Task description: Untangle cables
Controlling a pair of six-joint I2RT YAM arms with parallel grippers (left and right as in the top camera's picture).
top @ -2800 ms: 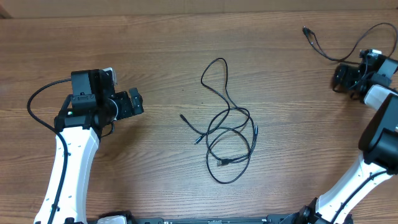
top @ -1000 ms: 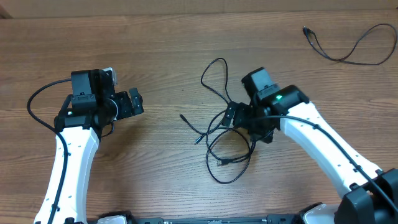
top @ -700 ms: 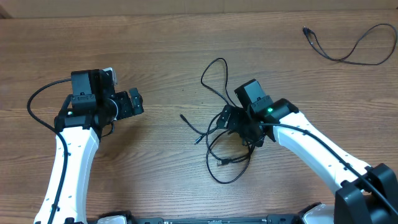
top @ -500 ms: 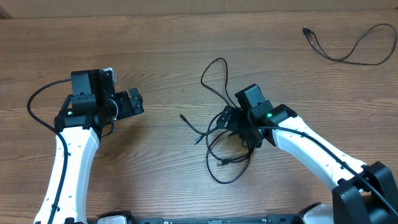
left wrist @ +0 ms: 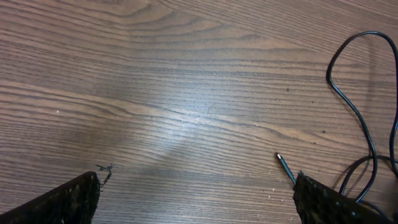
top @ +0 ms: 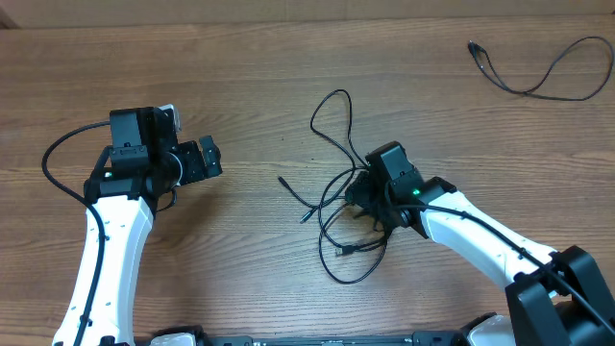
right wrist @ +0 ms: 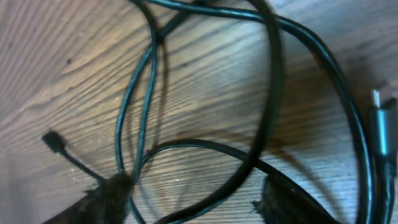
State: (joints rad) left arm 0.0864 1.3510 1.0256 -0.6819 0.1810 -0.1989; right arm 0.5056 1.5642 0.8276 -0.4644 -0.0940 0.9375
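Lying between the right claw's [right wrist: 193, 199] spread fingers [right wrist: 102, 199] — the tangled cables [right wrist: 273, 81].

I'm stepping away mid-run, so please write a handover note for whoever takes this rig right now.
Left gripper: jaws open, empty, over bare table, left of the tangle.
Right gripper: down on the tangle, jaws apart astride its strands, nothing clamped.
Cables: tangle at table centre; one loose cable lies apart in the far right corner.
Done: that one cable is clear.
Left: separate the tangle's strands.
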